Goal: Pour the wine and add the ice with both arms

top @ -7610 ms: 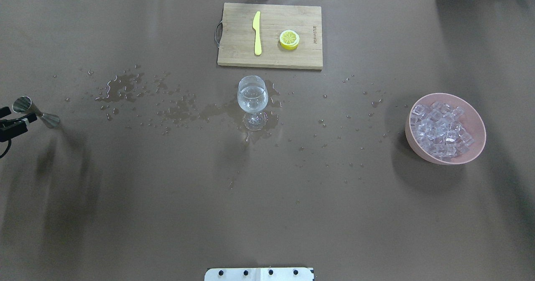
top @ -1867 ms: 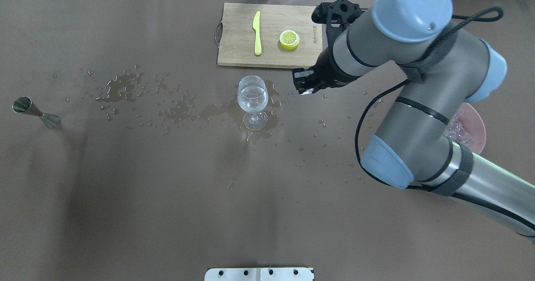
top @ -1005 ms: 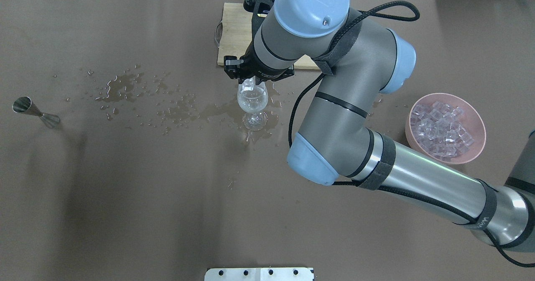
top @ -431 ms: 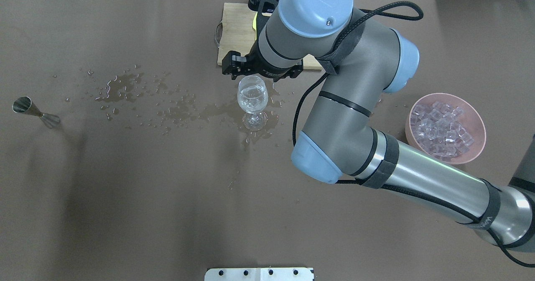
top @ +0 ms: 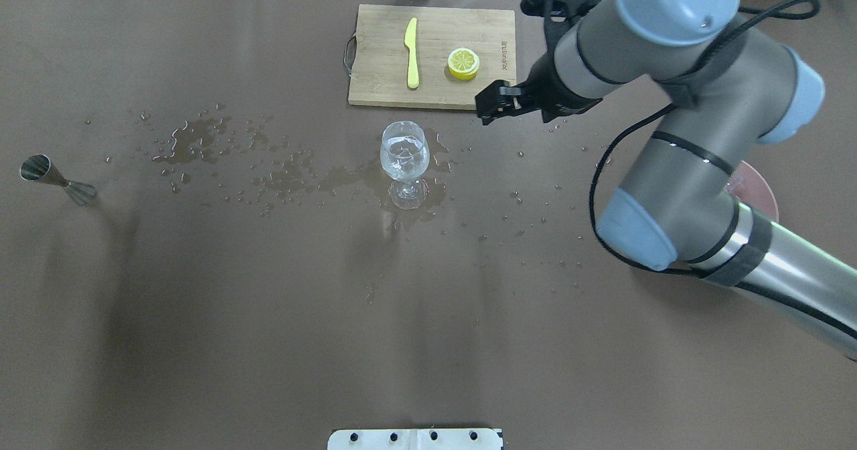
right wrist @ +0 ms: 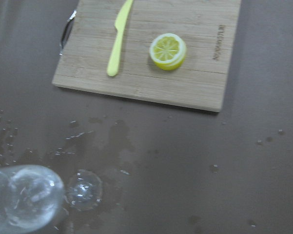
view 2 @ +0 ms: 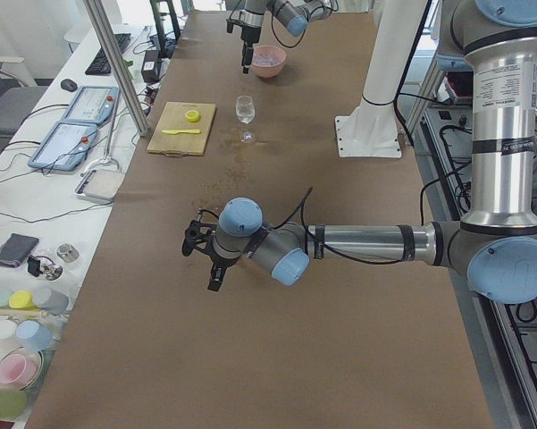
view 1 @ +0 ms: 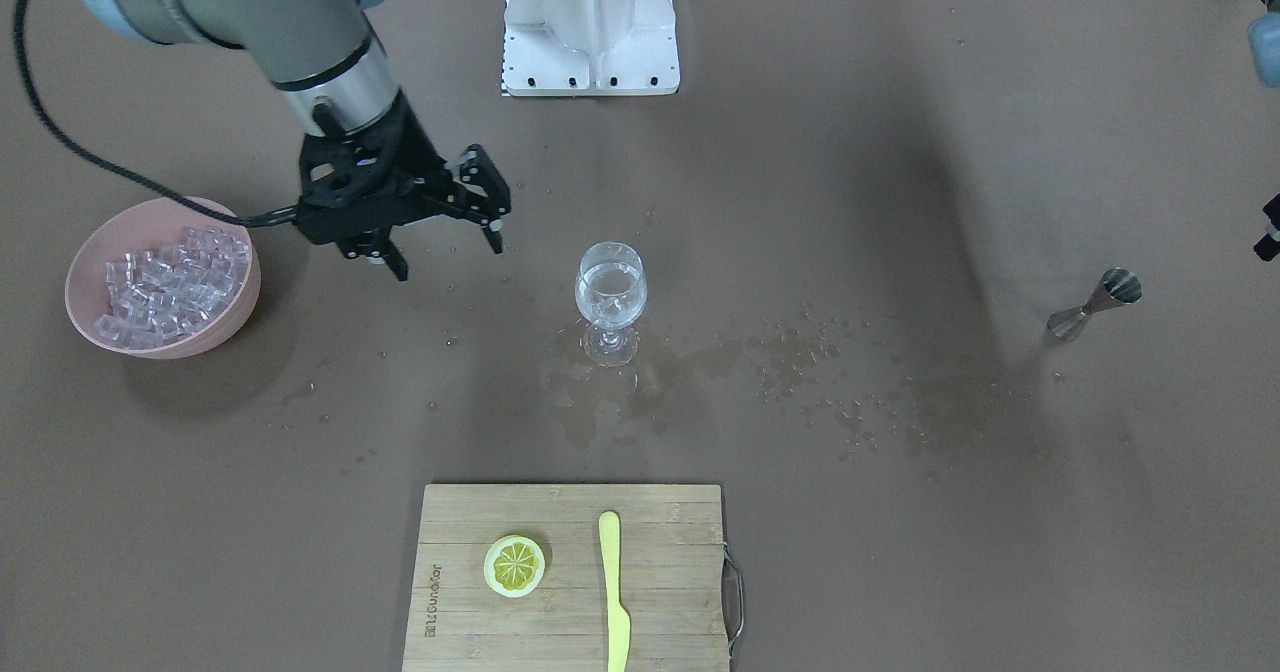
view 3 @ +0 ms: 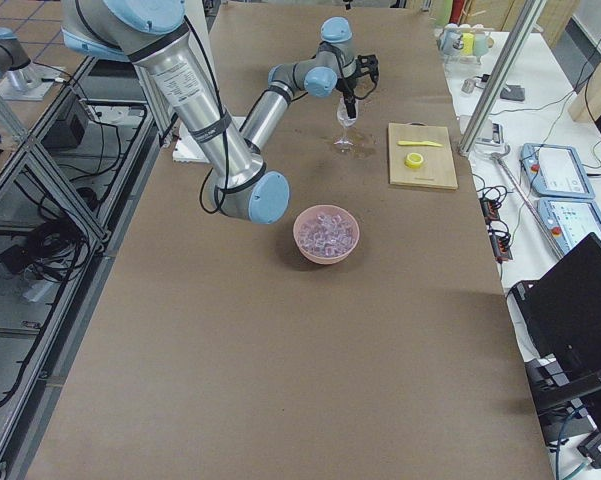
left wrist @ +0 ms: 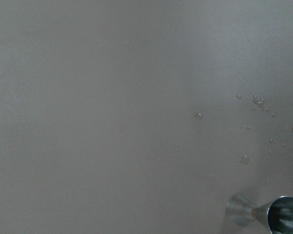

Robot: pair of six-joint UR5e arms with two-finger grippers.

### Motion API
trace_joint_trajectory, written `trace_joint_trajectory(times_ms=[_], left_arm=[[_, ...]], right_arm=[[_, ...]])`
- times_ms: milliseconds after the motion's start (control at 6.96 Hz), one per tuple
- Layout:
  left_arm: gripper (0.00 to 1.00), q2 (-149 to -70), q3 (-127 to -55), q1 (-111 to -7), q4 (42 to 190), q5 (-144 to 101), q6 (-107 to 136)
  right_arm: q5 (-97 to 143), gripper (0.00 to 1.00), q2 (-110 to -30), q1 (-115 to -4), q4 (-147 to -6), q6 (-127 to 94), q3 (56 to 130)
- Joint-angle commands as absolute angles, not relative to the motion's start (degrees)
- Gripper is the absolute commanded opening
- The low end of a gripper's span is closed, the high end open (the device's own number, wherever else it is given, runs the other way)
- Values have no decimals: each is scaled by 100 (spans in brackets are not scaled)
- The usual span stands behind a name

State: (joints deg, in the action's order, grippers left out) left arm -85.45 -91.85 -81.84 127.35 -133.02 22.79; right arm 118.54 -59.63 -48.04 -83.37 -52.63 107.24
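Observation:
The wine glass [top: 404, 152] stands upright mid-table with a little clear wine and an ice cube in it; it also shows in the front view [view 1: 610, 287] and the right wrist view [right wrist: 24, 195]. The pink bowl [view 1: 85, 327] holds a heap of ice cubes [view 1: 170, 282]. My right gripper [view 1: 450, 260] is open and empty, hanging between the glass and the bowl; in the overhead view [top: 499, 105] it is right of the glass. My left gripper is only a black sliver at the front view's right edge [view 1: 1268, 237], beyond the steel jigger [view 1: 1095, 304].
A wooden cutting board [top: 381, 92] with a yellow knife [top: 412, 51] and a lemon slice [top: 463, 63] lies beyond the glass. Spilled drops and puddles [top: 201, 138] wet the brown table left of and around the glass. My right arm hides most of the bowl in the overhead view.
My right gripper held an ice cube over the glass, opened and let it drop in, then swung right, away from the glass. My left gripper earlier drew away from the jigger.

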Motion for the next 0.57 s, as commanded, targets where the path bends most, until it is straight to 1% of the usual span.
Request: trace_joint_trajectory(times_ms=[0,144,287,431], left_arm=[[99,-8552,-9193,-8183,12683,-13324,2294],[99,-8534,-9193,-8183,12683,-13324,2294],[99,-8534,-9202,-8183,12683,-13324,2294],[99,-8499,-9211,-8183,12691,-13324,2303]], right_arm=[[12603,100,-7218,-5885,-8306,-3377,10802],[12595,100,-7868,-6315,-8314,-2383,10784],[12934,100,-8136,-6981,-8349,-1286,10567],[13555,100,-8313,-7666,-8332,-422,10025]])
